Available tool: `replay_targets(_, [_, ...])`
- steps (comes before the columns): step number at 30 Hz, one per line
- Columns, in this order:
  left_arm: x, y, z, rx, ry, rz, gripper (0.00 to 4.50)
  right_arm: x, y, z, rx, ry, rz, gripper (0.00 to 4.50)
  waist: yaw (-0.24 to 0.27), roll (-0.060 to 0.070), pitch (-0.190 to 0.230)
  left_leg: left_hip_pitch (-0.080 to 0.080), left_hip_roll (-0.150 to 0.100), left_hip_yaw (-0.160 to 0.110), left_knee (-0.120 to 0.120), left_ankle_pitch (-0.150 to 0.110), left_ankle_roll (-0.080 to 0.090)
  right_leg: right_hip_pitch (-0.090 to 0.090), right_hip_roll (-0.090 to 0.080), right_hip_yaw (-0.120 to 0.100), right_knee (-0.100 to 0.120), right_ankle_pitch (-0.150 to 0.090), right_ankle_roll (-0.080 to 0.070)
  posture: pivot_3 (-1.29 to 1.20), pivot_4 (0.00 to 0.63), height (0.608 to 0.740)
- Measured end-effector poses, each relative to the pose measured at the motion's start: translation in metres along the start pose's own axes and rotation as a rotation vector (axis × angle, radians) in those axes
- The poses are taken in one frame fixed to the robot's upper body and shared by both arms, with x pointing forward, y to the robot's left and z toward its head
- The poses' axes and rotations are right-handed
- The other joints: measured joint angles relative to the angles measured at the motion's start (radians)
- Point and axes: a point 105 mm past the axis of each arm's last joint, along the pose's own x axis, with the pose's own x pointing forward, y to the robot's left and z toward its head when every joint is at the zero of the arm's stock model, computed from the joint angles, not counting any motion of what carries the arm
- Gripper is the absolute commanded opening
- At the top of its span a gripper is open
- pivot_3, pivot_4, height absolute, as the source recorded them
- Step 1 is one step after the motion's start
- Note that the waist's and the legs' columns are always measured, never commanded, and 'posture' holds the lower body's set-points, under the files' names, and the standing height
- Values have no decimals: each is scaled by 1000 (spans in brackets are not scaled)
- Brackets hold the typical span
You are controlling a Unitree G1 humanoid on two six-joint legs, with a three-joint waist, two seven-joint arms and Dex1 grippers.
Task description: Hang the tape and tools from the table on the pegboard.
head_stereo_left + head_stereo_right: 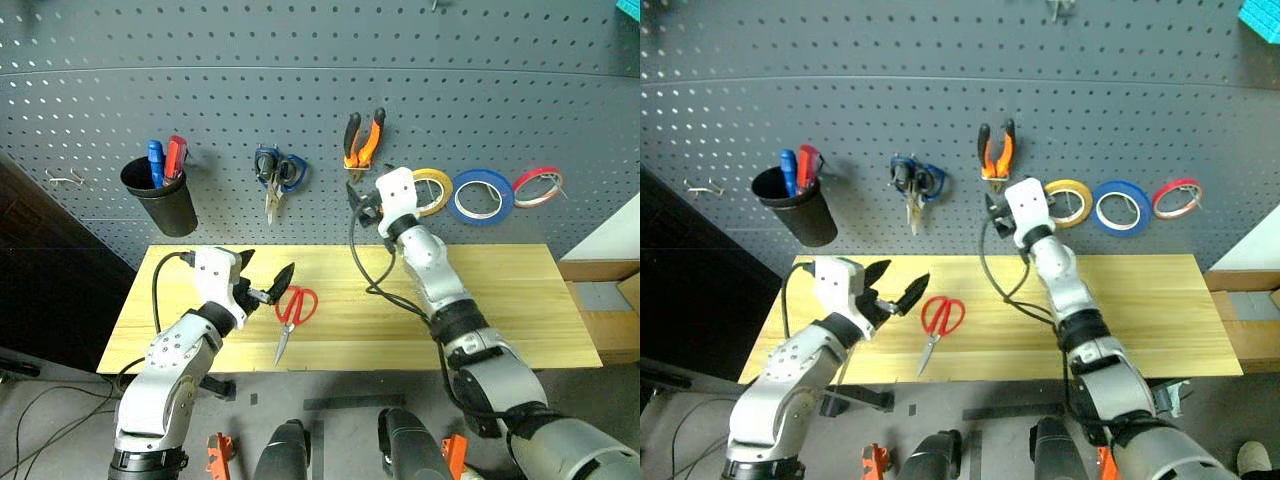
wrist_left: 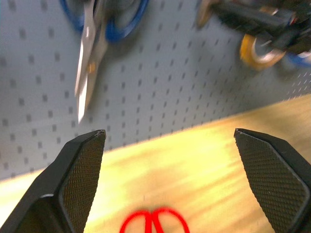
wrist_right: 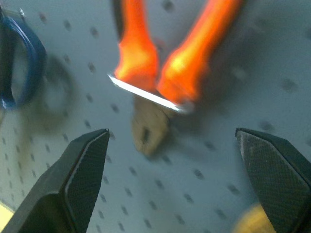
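The orange-and-black pliers hang on the dark grey pegboard, nose down. Just below them my right gripper stands open, holding nothing, its fingers apart from the pliers. The yellowish tape hangs on the board beside my right wrist. Red-handled scissors lie on the light wood table, blades toward the front edge. To the left of the scissors, low over the table, my left gripper is open and empty, with the red handles just ahead between its fingers.
On the pegboard hang a black cup with a blue and a red screwdriver, blue-handled scissors, a blue tape roll and a red tape roll. A black cable loops from my right wrist over the table.
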Motion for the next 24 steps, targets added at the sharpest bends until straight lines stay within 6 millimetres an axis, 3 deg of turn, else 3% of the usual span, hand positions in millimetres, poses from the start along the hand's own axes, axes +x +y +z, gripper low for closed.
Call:
replay_targets(5, [-10, 3, -33, -45, 151, 49, 4500, -51, -3, -12, 70, 154, 147, 4486, -2, 0, 0, -1, 0, 0, 0, -1, -1, 0, 0, 0, 0, -2, 2, -64, 223, 740])
replay_targets(11, [-28, 11, -96, -97, 471, 164, 4500, -103, 32, 8, 204, 290, 493, 4486, -20, 0, 0, -1, 2, -1, 2, -1, -1, -1, 1, -2, 1, -2, 1, -108, 222, 740])
replay_targets(17, [-21, 2, -128, -145, 627, 173, 4500, -145, 67, 1, 253, 474, 734, 4486, -23, -1, 0, -3, 3, -1, 3, -1, -1, 0, 3, -3, 0, -3, -1, -129, 222, 740])
replay_targets(24, [0, 4, -140, -141, 678, 174, 4500, -152, 76, 4, 255, 490, 783, 4486, -27, -1, 0, -3, 3, -1, 3, -1, -2, -1, 3, -3, 0, -1, 1, -155, 214, 740])
